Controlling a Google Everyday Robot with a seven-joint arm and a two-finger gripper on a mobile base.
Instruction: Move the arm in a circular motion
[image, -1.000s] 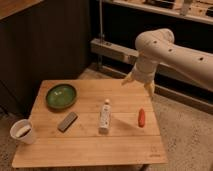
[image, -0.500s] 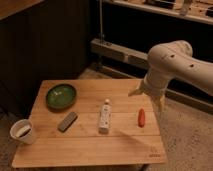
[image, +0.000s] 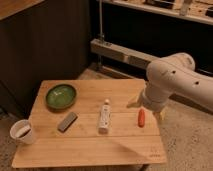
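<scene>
At the far left, near the front corner of the wooden worktop, we see a white cup standing upright with something dark inside. Behind it and a little to the right sits a green bowl, well apart from the cup. Just in front of the bowl a small dark grey block lies flat at a slant. Near the middle of the worktop a white bottle lies on its side, its length running from back to front. To its right, close to the right edge, a small red-orange item lies on the wood, also pointing back to front.

The arm enters from the right edge of the view as a thick cream-white tube with small dark holes. It bends at a rounded elbow and drops toward the worktop's right side. Its gripper hangs at the lower end, directly over the back end of the red-orange item and to the right of the bottle. It touches nothing, and the jaws stand wide.

Behind the worktop a grey metal beam crosses in front of dark shelving, and speckled floor shows at the lower right.
</scene>
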